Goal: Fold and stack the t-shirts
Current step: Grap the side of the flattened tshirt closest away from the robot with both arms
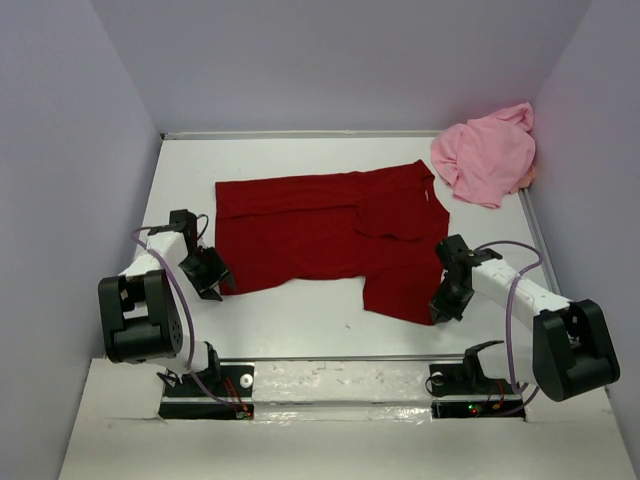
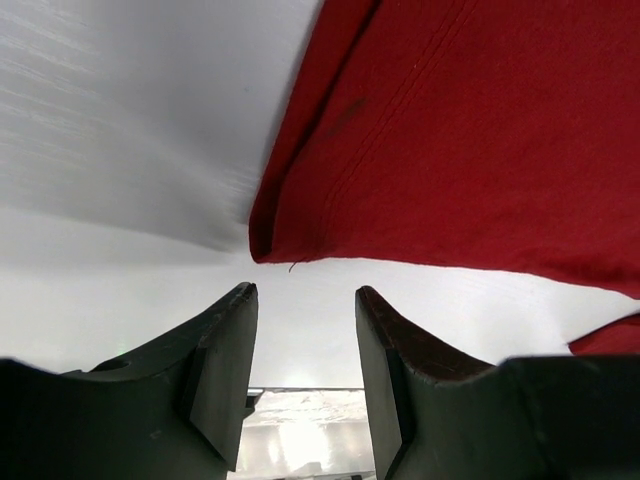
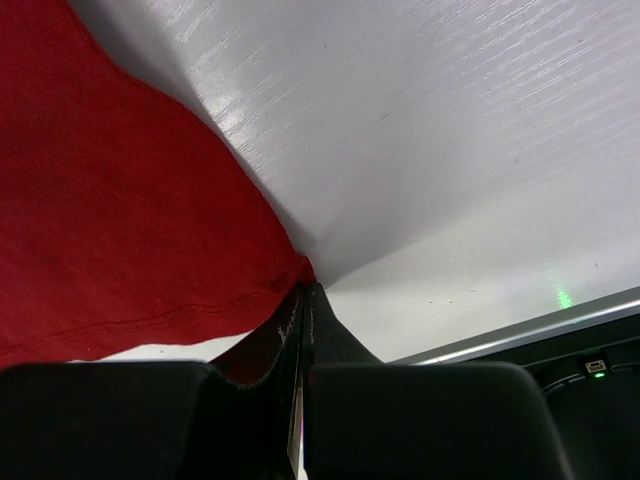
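White table [image 1: 300, 322] between lilac walls [image 1: 60, 150], red t-shirt [image 1: 320, 235] spread, pink t-shirt [image 1: 487, 155] crumpled

Red t-shirt [image 3: 120, 200] corner inside right claw [image 3: 303, 292]

The mid shirt [image 1: 330, 235] lies on the table [image 1: 290, 325], running L to R just ahead of my arms. The corner shirt [image 1: 487, 155] sits behind it at far R, apart from it. My L gripper [image 2: 305, 295] is just beside the mid shirt's near-L corner, not touching, & my R gripper [image 3: 303, 290] is at its near-R corner w/ cloth btw the fingers.
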Available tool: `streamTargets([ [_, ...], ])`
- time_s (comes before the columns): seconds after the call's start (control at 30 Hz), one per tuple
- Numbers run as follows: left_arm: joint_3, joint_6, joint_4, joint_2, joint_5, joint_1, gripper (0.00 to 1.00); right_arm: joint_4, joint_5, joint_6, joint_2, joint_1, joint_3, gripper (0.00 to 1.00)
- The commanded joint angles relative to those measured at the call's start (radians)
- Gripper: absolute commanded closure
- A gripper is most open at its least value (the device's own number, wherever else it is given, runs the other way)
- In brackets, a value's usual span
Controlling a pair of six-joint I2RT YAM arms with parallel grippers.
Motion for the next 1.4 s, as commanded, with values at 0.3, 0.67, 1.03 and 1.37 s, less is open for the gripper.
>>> streamTargets([
  [0.3, -0.012, -0.016, 0.023, -0.035, -0.025, 0.05, 0.47, 0.013, 0.021, -0.011, 0.008, 0.011, 0.042, 1.0],
  [0.67, -0.033, -0.014, 0.053, -0.017, -0.017, 0.058, 0.54, 0.016, 0.018, -0.013, 0.011, 0.011, 0.044, 1.0],
  [1.03, -0.065, -0.011, 0.084, 0.005, -0.01, 0.06, 0.56, 0.013, 0.02, -0.013, 0.003, 0.011, 0.044, 1.0],
  [1.37, -0.05, -0.016, 0.098, 0.019, -0.005, 0.061, 0.6, 0.011, 0.02, -0.021, 0.011, 0.011, 0.054, 1.0],
])
